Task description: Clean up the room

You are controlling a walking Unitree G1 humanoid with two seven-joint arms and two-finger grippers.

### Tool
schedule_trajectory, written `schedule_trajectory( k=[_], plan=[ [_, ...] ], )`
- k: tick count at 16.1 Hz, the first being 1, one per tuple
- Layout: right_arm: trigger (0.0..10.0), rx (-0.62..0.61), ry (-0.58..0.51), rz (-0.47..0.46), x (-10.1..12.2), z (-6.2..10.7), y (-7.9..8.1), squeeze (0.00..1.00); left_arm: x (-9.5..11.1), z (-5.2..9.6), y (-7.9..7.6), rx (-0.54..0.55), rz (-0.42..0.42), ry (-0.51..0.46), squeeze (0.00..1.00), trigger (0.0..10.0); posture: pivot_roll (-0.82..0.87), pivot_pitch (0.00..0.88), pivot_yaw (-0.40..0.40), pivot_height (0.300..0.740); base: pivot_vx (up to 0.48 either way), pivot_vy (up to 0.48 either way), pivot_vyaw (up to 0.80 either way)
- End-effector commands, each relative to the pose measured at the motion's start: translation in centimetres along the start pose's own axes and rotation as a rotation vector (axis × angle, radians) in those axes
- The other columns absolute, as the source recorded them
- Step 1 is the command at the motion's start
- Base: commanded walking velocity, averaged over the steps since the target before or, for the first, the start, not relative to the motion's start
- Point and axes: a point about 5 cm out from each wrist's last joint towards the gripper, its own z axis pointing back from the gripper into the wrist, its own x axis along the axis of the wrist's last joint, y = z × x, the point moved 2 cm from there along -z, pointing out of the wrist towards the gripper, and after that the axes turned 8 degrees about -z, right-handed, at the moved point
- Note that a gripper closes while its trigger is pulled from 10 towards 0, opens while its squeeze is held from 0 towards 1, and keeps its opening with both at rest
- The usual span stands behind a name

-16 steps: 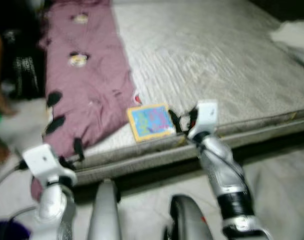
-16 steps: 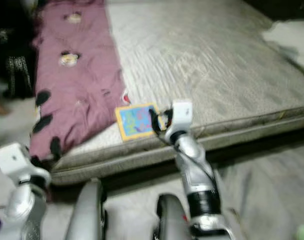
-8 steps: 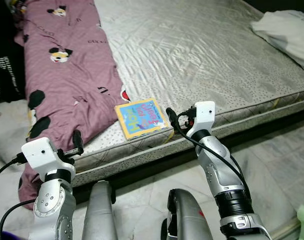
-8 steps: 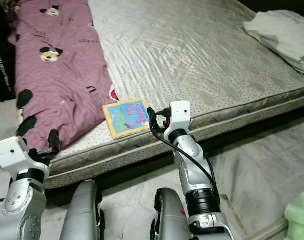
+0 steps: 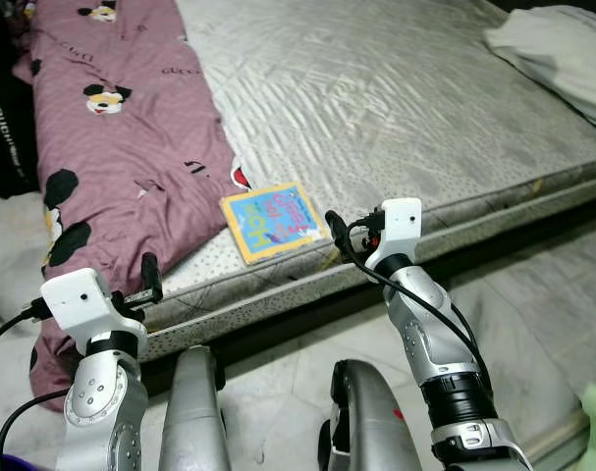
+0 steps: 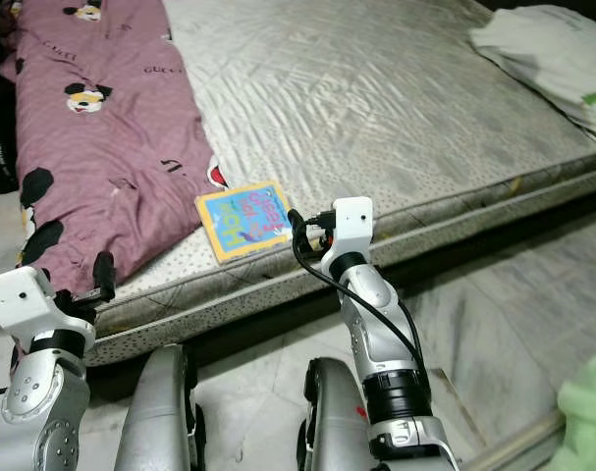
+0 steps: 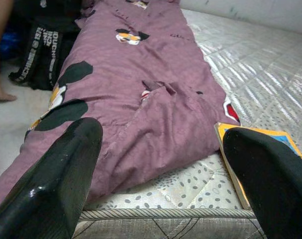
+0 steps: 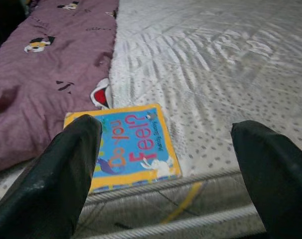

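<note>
A thin children's book with a yellow border and blue cover lies flat on the grey mattress, close to its front edge. My right gripper hovers just in front of the book at the mattress edge. In the right wrist view its two black fingers stand wide apart, open and empty, with the book between and beyond them. My left gripper is open too, at the front edge by the purple cartoon-print blanket. The blanket lies ahead of it.
A white pillow lies at the mattress's back right corner. A black bag sits on the floor at the left, near a person's foot. Something pale green is on the marble floor at the lower right.
The picture was blurred a second ago and is now steady. The whole scene has shifted a little with the camera. Both arms keep the same pose, fingers open.
</note>
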Motion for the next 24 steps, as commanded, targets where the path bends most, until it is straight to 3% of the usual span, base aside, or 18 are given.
schedule_trajectory(
  k=[1,13,20,24],
  plan=[
    [10.0,-0.002,-0.010,0.002,0.3,0.0,-0.1,0.00,0.2,0.0,-0.3,-0.011,-0.006,-0.010,0.00,10.0,0.01,0.145,-0.047,0.576,0.352,0.000,0.00],
    [10.0,-0.018,-0.011,0.013,0.2,0.0,-0.4,0.00,0.0,-0.2,-0.4,-0.008,-0.026,-0.009,0.00,10.0,0.00,0.135,-0.040,0.576,0.413,0.000,0.00],
    [10.0,-0.021,-0.007,0.007,0.2,0.0,-0.4,0.00,-0.4,-0.7,-0.8,0.009,-0.008,0.018,0.00,10.0,0.00,0.140,-0.040,0.572,0.000,0.000,0.00],
    [10.0,-0.015,-0.003,0.012,0.1,0.0,-0.4,0.00,-0.6,-1.1,-0.9,0.019,0.005,0.028,0.00,10.0,0.00,0.141,-0.043,0.527,0.000,0.000,0.00]
  ],
)
